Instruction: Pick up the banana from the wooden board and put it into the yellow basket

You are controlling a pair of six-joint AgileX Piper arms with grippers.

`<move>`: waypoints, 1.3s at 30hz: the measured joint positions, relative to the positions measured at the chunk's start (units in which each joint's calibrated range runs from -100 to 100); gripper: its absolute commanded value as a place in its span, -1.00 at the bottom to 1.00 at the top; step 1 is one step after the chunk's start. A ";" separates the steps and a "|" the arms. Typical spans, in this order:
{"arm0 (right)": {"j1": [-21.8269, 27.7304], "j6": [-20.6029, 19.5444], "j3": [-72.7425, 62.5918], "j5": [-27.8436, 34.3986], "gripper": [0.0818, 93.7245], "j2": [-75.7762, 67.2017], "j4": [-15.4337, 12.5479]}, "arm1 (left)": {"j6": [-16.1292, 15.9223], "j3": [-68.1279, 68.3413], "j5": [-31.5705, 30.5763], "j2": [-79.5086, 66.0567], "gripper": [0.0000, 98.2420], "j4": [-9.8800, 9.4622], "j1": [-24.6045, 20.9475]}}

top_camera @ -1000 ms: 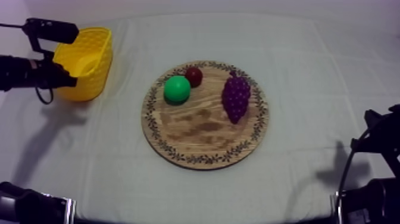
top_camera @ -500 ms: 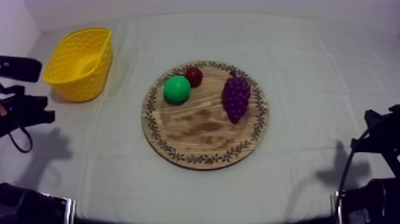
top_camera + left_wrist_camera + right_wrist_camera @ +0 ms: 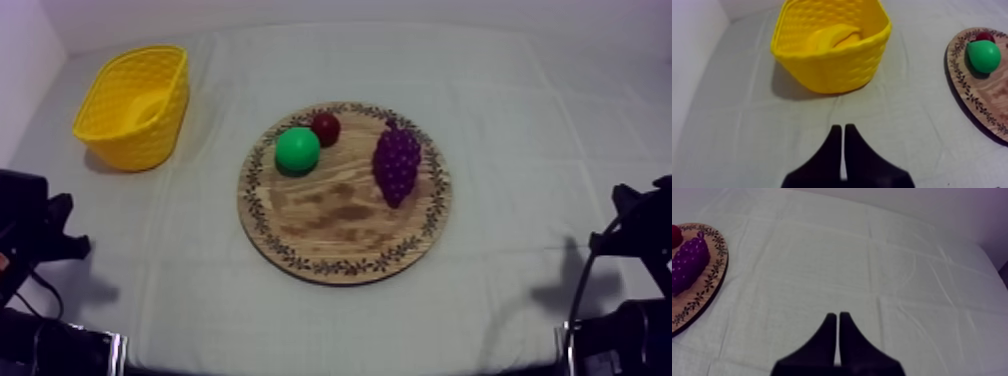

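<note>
Farthest left, our left gripper hangs over the grey-white cloth, its two black fingers clenched together on nothing. At its twelve o'clock stands the yellow woven plastic basket, with the curved yellow toy banana lying inside. The basket sits well apart from the round wooden board with a patterned rim, at the board's ten o'clock. On the board we see a round green toy fruit at ten o'clock and a small red fruit just beside it at eleven. A purple bunch of grapes lies at two. Our right gripper, clenched and empty, hovers over the cloth at the board's four o'clock.
</note>
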 measured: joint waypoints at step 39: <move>0.00 0.00 0.00 -0.04 -0.99 0.00 0.00 | 16.14 6.51 -3.50 -16.24 -1.00 -1.21 4.94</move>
